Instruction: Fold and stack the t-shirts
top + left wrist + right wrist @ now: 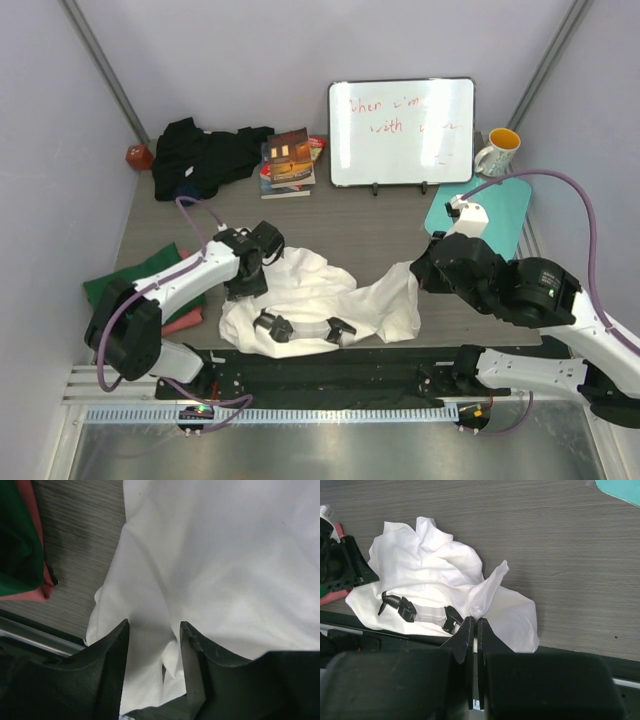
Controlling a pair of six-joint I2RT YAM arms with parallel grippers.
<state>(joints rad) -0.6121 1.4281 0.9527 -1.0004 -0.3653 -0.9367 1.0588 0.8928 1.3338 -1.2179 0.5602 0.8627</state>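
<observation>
A white t-shirt [320,295] with black printed marks [400,607] lies crumpled near the table's front edge. My left gripper [248,282] hovers over its left side, and in the left wrist view the gripper [154,630] stands open, a soft fold of white cloth [210,555] lying between and below the fingers [117,645]. My right gripper [414,276] is shut on a pinched bit of the shirt's right edge [487,587], lifting it into a peak. A dark green t-shirt [140,278] lies over a salmon pink one [185,322] at the left. A black t-shirt [200,155] is heaped at the back left.
Books [290,160] sit beside the black heap, a small red object [138,156] in the back left corner. A whiteboard [400,130] stands at the back, with a mug [497,152] and a teal mat [480,205] to its right. A black rail [330,365] runs along the front edge.
</observation>
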